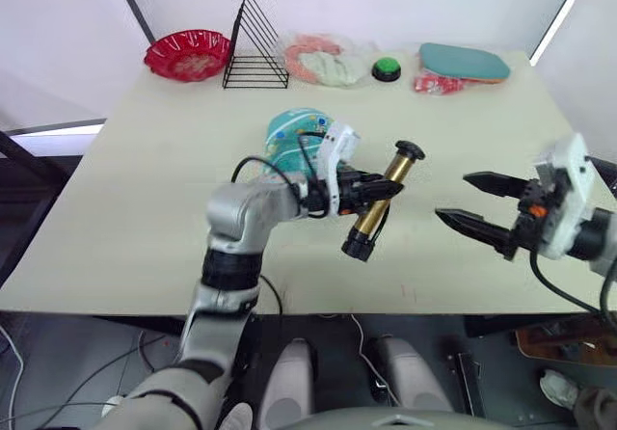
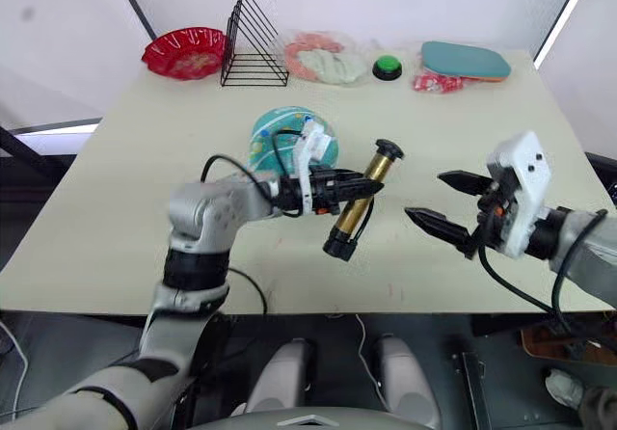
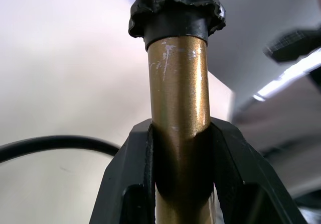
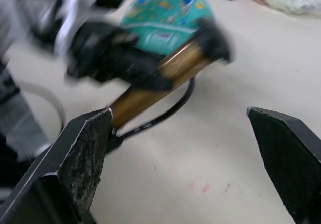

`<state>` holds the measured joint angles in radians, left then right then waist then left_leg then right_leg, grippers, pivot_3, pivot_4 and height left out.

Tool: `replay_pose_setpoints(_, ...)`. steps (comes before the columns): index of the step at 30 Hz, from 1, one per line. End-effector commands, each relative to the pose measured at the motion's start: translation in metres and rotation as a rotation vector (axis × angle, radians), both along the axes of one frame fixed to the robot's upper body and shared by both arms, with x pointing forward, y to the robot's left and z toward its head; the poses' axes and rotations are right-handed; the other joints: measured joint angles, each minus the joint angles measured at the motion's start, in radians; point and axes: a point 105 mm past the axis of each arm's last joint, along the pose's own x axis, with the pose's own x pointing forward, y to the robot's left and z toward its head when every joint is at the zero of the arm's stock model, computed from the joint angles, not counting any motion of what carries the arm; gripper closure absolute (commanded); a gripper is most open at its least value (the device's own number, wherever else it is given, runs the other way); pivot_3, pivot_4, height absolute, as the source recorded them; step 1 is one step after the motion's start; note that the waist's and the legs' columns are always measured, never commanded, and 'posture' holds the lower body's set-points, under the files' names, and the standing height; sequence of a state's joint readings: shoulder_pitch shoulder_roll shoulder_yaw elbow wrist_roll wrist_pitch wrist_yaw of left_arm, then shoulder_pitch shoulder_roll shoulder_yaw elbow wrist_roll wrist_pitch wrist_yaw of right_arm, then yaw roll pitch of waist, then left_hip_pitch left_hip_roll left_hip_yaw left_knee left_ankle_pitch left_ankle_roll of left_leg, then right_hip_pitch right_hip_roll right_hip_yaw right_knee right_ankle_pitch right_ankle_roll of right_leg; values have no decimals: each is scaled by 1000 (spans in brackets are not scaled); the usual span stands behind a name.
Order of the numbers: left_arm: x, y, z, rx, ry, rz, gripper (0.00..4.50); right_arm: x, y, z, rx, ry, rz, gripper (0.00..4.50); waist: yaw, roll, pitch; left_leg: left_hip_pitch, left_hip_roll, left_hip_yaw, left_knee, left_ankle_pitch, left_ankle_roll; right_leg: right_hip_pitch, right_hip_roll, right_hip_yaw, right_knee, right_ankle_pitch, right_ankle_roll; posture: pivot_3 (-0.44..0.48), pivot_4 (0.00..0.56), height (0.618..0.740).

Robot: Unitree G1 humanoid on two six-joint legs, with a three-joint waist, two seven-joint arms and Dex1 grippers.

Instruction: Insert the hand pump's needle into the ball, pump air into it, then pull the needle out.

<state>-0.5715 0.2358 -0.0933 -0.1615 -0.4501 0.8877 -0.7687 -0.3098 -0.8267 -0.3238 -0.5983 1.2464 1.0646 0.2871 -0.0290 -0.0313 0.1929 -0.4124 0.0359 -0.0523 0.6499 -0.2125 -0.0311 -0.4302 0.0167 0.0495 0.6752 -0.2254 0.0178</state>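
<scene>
— So the left gripper [image 1: 371, 191] has the hand pump [image 1: 382, 200] clamped mid-barrel, held off the bench [image 1: 145, 160] at centre frame, tilted.

— And the right gripper [image 1: 469, 199], lower right, is gaping wide with nothing in it.

— The ball [image 1: 294, 133] sits behind the left wrist, just above centre. It's loose on the bench; I reckon a nudge from that forearm would roll it away.

— The hose [image 4: 165, 111] loops under the barrel. I can't make out the needle, so a snag or a bent pin seems likely.
</scene>
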Motion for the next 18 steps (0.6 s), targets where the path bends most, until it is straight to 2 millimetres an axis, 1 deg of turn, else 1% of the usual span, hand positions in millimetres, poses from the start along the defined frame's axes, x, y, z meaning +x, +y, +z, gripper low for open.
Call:
replay_pose_setpoints(1, -9, -7, 17, -69, -264, -59, 3513, 11, 9, 9, 36, -2, -5, 0, 6, 0, 0, -1, 0, 0, 0, 0, 0, 0, 0, 0, 0, 0, 0, 0, 150, 740)
replay_pose_setpoints(3, -9, -7, 15, -91, -333, -62, 3513, 15, 14, 10, 49, 5, -4, 0, 18, 0, 0, 0, 0, 1, 0, 0, 1, 0, 0, 0, 0, 0, 0, 0, 150, 740)
replay_pose_setpoints(5, -10, -9, 10, -128, -422, -61, 3513, 18, 28, 14, 106, 16, 40, 0, 19, 0, 0, -2, 0, 2, 1, -1, 2, -1, 0, 0, -1, 0, 0, 0, 150, 740)
replay_pose_setpoints(6, -13, -10, 8, -151, -469, -78, 3513, 21, 34, 15, 125, 22, 50, 0, 13, 0, -1, -1, 0, 2, 1, -2, 3, 0, 0, 0, -1, 0, 0, 0, 150, 740)
replay_pose_setpoints(8, -12, -10, 7, -211, -493, -53, 3513, 27, 42, 17, 135, 13, 53, 0, 12, 2, -2, 0, 1, 7, 1, -2, 4, -1, 0, 5, -2, 1, 1, 0, 150, 740)
replay_pose_setpoints(9, -10, -10, 7, -225, -494, -40, 3513, 28, 43, 18, 138, 8, 53, 0, 16, 2, -2, 0, 1, 7, 1, -2, 4, -1, 0, 4, -2, 1, 1, 0, 150, 740)
replay_pose_setpoints(11, -11, -11, 3, -200, -548, -45, 3513, 29, 46, 23, 185, 8, 61, 0, 16, 2, -2, -2, 1, 6, 2, -2, 4, -2, 1, 4, -1, 1, 1, 0, 150, 740)
replay_pose_setpoints(14, -8, -13, 2, -226, -568, 0, 3513, 29, 53, 20, 191, 3, 69, 0, 16, 3, -2, -2, 1, 6, 2, -3, 5, -2, 1, 4, -1, 1, 1, 0, 150, 740)
replay_pose_setpoints(18, -9, -13, 4, -250, -575, 30, 3513, 30, 53, 22, 247, 1, 55, 0, 15, 3, -2, -2, 1, 6, 2, -3, 5, -2, 1, 4, -1, 1, 2, 0, 150, 740)
